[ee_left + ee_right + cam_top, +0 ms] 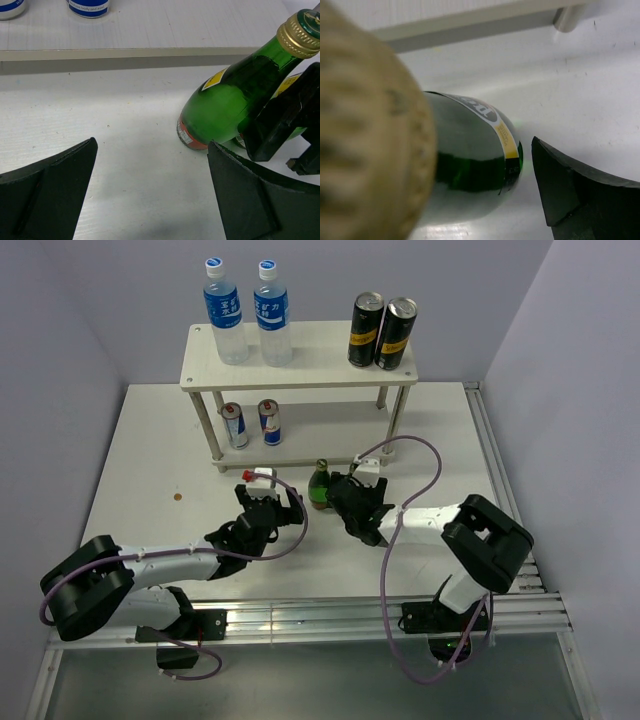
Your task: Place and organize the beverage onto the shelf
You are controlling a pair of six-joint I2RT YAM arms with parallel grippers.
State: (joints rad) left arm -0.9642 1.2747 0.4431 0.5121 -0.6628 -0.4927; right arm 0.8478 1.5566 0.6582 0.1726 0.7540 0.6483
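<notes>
A green glass bottle (319, 486) with a gold cap stands upright on the table in front of the shelf (310, 350). It also shows in the left wrist view (225, 105). My left gripper (283, 505) is open and empty just left of the bottle, jaws wide (151, 145). My right gripper (345, 502) is open close on the bottle's right. In the right wrist view one finger (575, 190) stands a small gap off a green bottle (470, 160); the other finger is hidden behind the cap. A second green bottle (300, 132) shows partly behind that gripper.
Two water bottles (245, 315) and two black-and-gold cans (381, 332) stand on the shelf's top board. Two small cans (252, 423) stand on the lower board (330, 445). Metal rails (500, 470) run along the table's right and near edges.
</notes>
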